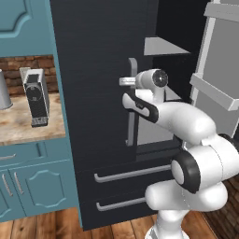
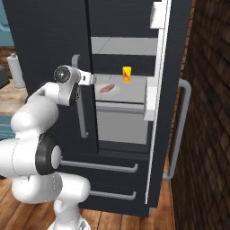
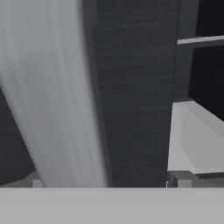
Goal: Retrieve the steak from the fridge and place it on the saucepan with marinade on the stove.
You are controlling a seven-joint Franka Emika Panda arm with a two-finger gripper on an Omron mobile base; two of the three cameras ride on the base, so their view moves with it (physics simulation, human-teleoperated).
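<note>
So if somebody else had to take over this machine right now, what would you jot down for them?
Gripper: open, holding nothing, at the edge of the fridge's closed left door beside its silver handle.
Right door: swung open.
Steak: lying on a grey shelf inside, with a small yellow carton behind it.
Done: fridge opened.
Left: reach in, grasp the steak, carry it to the saucepan on the stove.

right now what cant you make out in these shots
- End effector: in the right base view only a pale stub shows at the fridge door edge, too small to read how the jaws stand; in the left base view the wrist covers it.
- Steak: small pink slab on a shelf, streaks too small to see.
- Yellow carton: label unreadable.
- Silver handle: blurred in the hand view, so contact is unclear.
</note>
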